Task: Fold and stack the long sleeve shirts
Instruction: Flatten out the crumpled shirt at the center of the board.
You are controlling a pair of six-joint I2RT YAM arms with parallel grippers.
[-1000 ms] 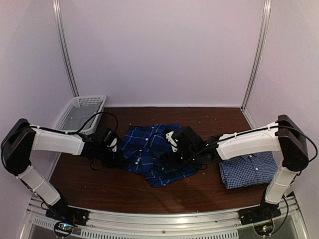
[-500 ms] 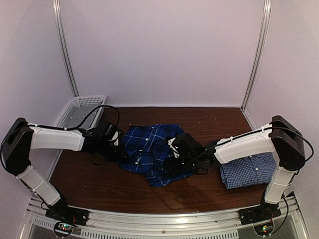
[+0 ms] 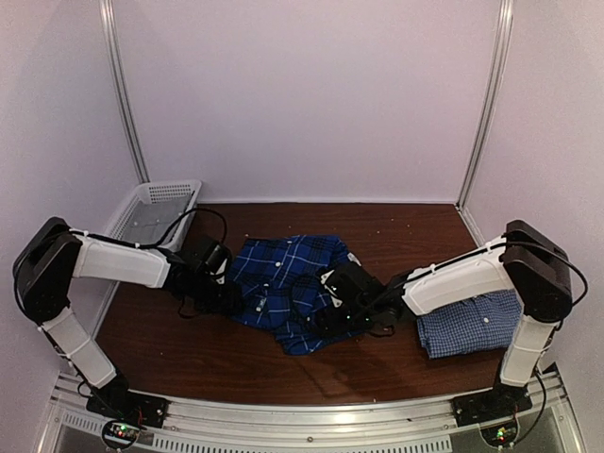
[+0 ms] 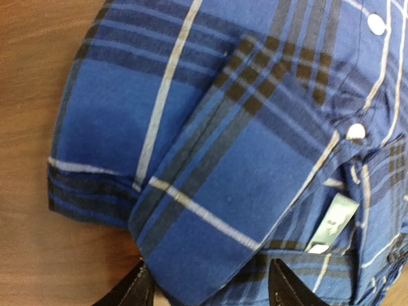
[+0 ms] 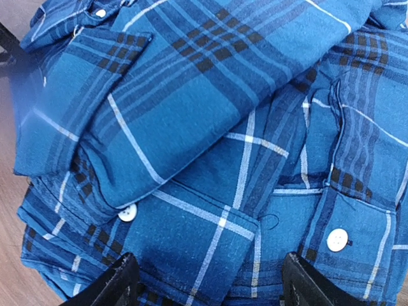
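Lowered now, left gripper (image 4: 209, 280) and right gripper (image 5: 210, 268) gape over the limp-looking dark-blue plaid cloth shirt (image 3: 283, 283); I'd pinch a folded edge.

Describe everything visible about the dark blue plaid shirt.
The dark plaid shirt is royal-blue woven cloth with black bands, thin white lines, white buttons and a pale label. It lies crumpled, loosely folded, on the brown table. The left gripper and right gripper sit over its side edges, jaws apart.

Blues on a brown worktop (image 3: 217, 354)
Plaid shirt (image 3: 283, 283) is showing royal blue, black bands, white lines; checked shirt (image 3: 469, 326) is showing pale blue-white.
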